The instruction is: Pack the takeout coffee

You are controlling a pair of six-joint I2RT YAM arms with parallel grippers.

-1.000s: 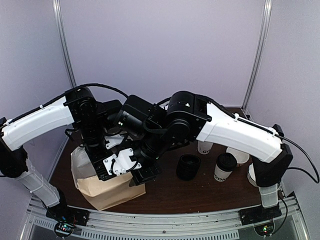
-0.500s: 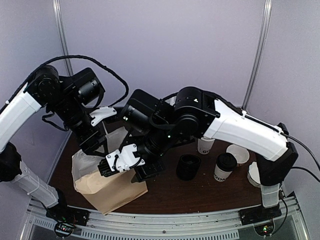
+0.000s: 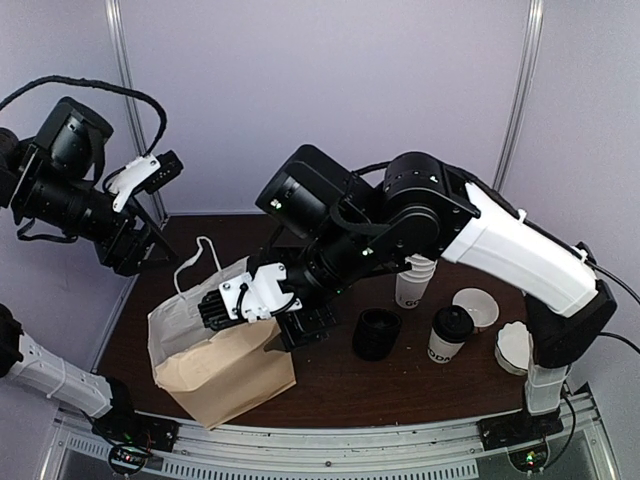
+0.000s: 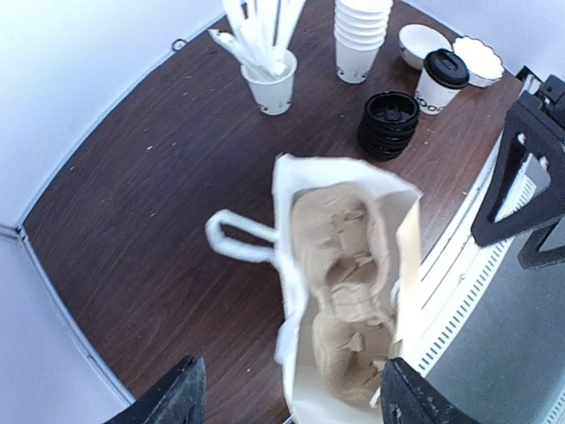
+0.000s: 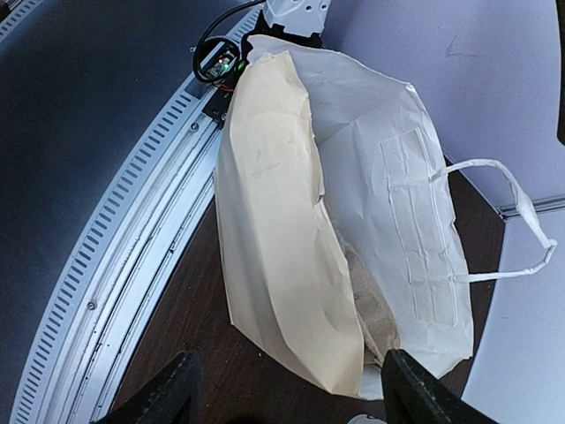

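Bag [image 3: 220, 375] gapes by table's [image 3: 330, 390] near edge; left claw [image 4: 291, 402], right claw [image 5: 291, 389] spread empty; takeout coffee [image 3: 448, 335] apart.

The bag [image 3: 215, 350] is creased matt paper, brown kraft outside and white inside, with a twisted white paper handle [image 4: 212, 234]. The table [image 4: 132, 177] has a dark wood-grain top, smooth and faintly shiny. The coffee [image 4: 439, 81] is a matt white paper cup under a black, slightly glossy plastic lid [image 4: 446, 66]. The spare lids [image 4: 389, 124] are the same black plastic. The right arm [image 3: 510, 250] has a smooth, glossy white shell and matt black joints. The rail [image 5: 115, 283] is slotted grey metal with a dull sheen.
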